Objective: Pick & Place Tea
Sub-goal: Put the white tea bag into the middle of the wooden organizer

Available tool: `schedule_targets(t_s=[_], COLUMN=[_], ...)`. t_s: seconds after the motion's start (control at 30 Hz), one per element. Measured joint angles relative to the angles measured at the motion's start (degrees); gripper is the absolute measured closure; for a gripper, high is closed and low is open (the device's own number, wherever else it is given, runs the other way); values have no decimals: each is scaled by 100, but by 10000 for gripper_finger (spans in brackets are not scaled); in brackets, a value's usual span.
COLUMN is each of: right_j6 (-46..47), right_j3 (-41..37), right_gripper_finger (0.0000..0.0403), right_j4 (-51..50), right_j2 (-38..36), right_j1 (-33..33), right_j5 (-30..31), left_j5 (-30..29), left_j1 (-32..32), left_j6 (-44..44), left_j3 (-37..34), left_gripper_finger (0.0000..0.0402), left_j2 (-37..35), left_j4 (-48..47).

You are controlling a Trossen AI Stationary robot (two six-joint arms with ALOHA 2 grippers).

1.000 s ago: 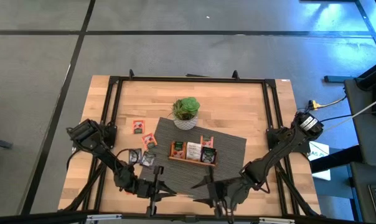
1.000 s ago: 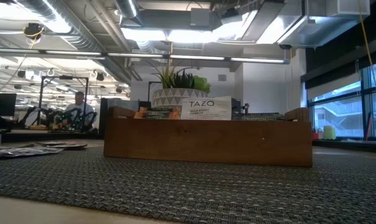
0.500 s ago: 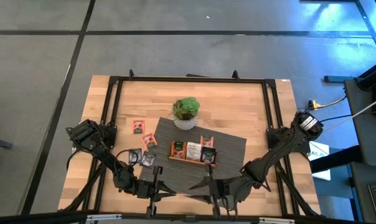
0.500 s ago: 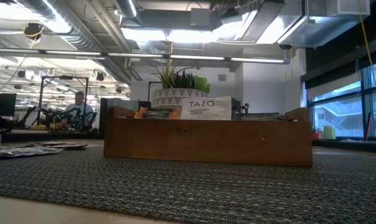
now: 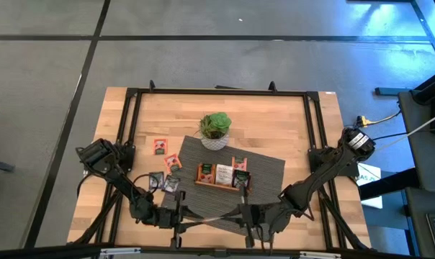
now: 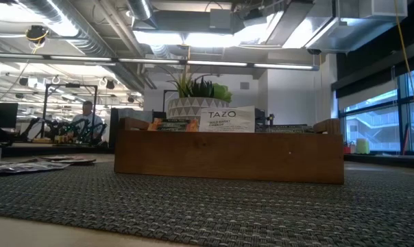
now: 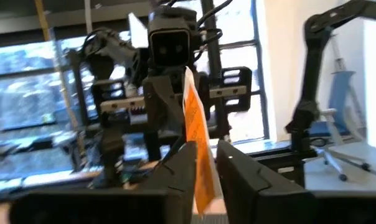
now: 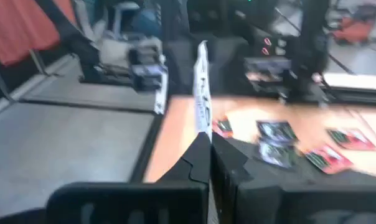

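Note:
One tea sachet (image 5: 212,215), white and orange, spans the gap between my two grippers over the table's near edge. My right gripper (image 5: 235,214) is shut on one end of it. My left gripper (image 7: 205,155) faces it, fingers slightly apart, with the sachet's other end (image 7: 202,168) standing between them. Several more sachets (image 5: 163,181) lie flat on the wood left of the grey placemat (image 5: 268,169). On the mat sits a brown wooden tray (image 5: 222,176) with sachets standing in it (image 6: 226,118). My right gripper pinches the sachet's edge (image 8: 202,127) between its two fingers, level, coming from the table's right. The sachet stands on edge, clear of the table, and reaches on toward the left gripper. My left gripper: I cannot tell whether its parted fingers (image 7: 238,174) touch the sachet.
A potted plant (image 5: 214,128) stands at the mat's far edge behind the tray. Black frame rails (image 5: 127,129) run along the table's left, right and far sides. A person (image 6: 87,120) sits far off in the room.
My right gripper has shut on the sachet's end. The sachet has stayed in the air between the two grippers.

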Motion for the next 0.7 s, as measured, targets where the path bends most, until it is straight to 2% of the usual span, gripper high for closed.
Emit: schedule_targets(t_s=[0.07, 0.17, 0.27, 0.33, 0.4, 0.6, 0.7], right_j6=[252, 794, 1522, 1895, 2069, 2229, 2210], right_j3=[1, 7, 7, 7, 6, 5, 3], right_gripper_finger=[398, 399, 399, 399, 400, 400, 401], right_j4=[-522, -1574, -2618, -3137, -3461, -3776, -3888], right_j2=[-163, -426, -572, -585, -534, -231, -60], right_j1=[-25, -135, -378, -602, -846, -1497, -1638], right_j5=[107, 148, 83, -51, -234, -1075, -1160], left_j5=[-559, -1713, -2904, -3444, -3678, -3663, -3657], left_j1=[-167, -462, -683, -782, -848, -879, -883], left_j6=[4, 40, -295, -494, -529, -985, -1006], left_j3=[1, 3, 3, 3, 3, 3, 3], left_gripper_finger=[318, 289, 272, 267, 265, 269, 269], left_j2=[-16, -67, -158, -202, -201, -201, -201], left_j4=[-5, 24, 42, 37, 6, 4, 4])
